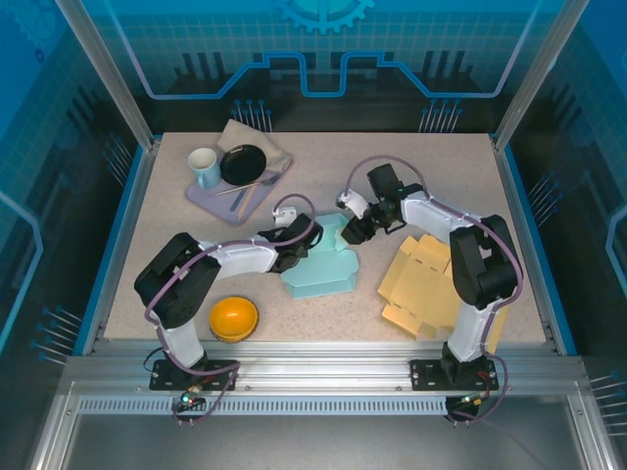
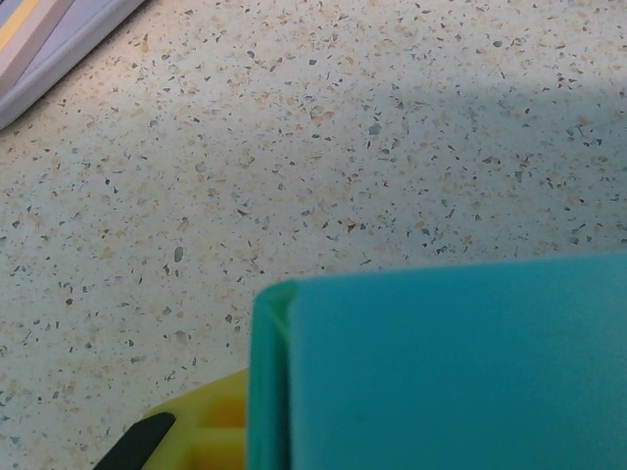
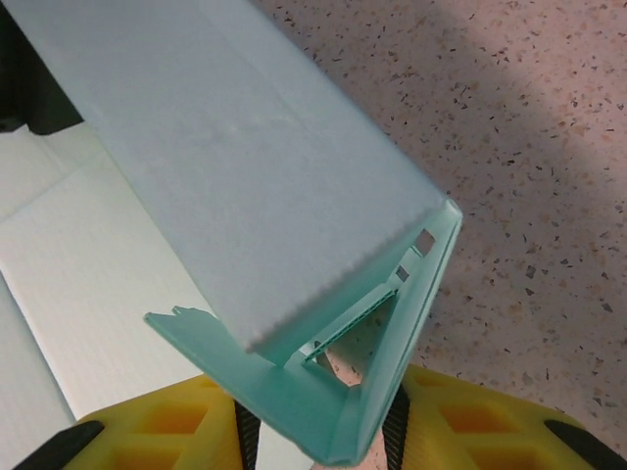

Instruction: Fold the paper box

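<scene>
Wall-folding step: left gripper (image 1: pixel 294 257) clamped on teal paper box (image 1: pixel 323 276) edge; right gripper (image 3: pixel 318 436) jaws apart around raised flap (image 3: pixel 255 166) — next: pinch, tuck inward.

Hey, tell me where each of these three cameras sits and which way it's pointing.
Top external: above, behind the bases, looking down at the table; left arm and right arm show.
Left wrist: low over the teal box; one yellow finger shows.
Right wrist: close on a box flap between its yellow fingers.
All three share the box.
</scene>
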Robot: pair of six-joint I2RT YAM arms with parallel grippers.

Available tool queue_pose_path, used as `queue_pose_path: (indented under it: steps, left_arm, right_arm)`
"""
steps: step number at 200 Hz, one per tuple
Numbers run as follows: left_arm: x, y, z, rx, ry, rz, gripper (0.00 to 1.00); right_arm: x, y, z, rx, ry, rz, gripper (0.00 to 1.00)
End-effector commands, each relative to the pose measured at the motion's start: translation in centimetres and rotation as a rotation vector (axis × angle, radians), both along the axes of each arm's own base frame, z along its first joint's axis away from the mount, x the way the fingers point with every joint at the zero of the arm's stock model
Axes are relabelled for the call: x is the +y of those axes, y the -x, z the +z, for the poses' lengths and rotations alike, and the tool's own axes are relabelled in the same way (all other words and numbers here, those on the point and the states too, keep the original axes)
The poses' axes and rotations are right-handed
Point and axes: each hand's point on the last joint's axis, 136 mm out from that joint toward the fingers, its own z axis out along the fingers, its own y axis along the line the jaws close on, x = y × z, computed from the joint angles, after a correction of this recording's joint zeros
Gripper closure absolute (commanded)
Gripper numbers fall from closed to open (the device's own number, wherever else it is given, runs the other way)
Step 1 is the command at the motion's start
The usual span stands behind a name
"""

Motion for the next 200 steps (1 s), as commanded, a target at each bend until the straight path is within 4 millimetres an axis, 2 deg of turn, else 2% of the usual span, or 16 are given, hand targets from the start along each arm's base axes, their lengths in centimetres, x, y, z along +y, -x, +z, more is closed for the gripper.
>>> queue_pose_path:
  steps: [1, 49, 107, 136, 167, 200]
  left_arm:
    - [0.3, 1.2, -1.7, 0.079, -0.038, -0.004, 0.87]
    - [0.4, 1.3, -1.7, 0.079, -0.034, 0.005, 0.87]
    - [0.0, 1.3, -1.4, 0.082, -0.007, 0.003, 0.87]
    - [-0.7, 1.4, -1.0, 0.094, 0.03, -0.011, 0.87]
    - [-1.3, 1.7, -0.3, 0.108, 0.077, -0.022, 0.86]
    - [-1.8, 2.2, 0.7, 0.12, 0.123, -0.044, 0.86]
  right_arm:
    - [1.9, 0.4, 1.3, -0.012, -0.034, -0.028, 0.62]
    - [1.4, -0.5, 0.7, 0.01, -0.006, -0.191, 0.56]
    - [2.8, -0.2, -1.0, 0.025, -0.035, -0.29, 0.57]
    - [3.5, -0.7, -0.4, -0.045, -0.099, -0.331, 0.57]
    - [2.7, -2.0, 0.5, -0.19, -0.116, -0.398, 0.58]
    - [0.6, -3.8, 0.6, -0.312, -0.059, -0.519, 0.6]
